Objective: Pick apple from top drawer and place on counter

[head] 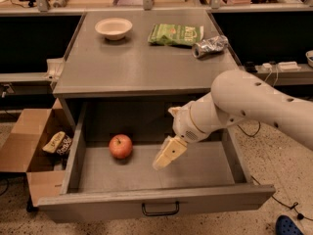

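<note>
Camera view — hand (pixel 165 156) over top drawer (pixel 122 176); grey counter (pixel 142 62).

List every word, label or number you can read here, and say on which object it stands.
Green bag on the counter: white lettering, too blurred to read.
Packet in the cardboard box: lettering, too blurred to read.
Apple, top drawer, can, bowl: no text visible.
Gripper, in the drawer right of the apple: no text visible.
</note>
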Controlling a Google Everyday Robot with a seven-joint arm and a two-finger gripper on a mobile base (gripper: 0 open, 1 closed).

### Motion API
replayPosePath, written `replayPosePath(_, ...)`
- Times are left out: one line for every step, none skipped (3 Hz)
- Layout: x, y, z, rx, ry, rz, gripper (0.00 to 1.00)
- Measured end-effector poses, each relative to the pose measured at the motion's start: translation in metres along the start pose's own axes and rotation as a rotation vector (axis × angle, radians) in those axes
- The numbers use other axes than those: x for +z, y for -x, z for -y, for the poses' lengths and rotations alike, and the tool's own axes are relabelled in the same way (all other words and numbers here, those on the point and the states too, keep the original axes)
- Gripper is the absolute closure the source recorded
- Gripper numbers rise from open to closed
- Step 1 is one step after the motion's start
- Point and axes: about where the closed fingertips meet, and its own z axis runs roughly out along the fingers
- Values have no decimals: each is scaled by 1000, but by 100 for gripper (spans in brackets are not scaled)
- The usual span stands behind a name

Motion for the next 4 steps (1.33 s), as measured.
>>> replayPosePath(28, -2, -2, 0, 10, 41, 0)
replayPosePath(83, 22, 2, -19, -32, 103, 0)
replayPosePath(87, 22, 2, -23, -29, 107, 0)
replayPosePath(102, 23, 4, -35, -19, 124, 0)
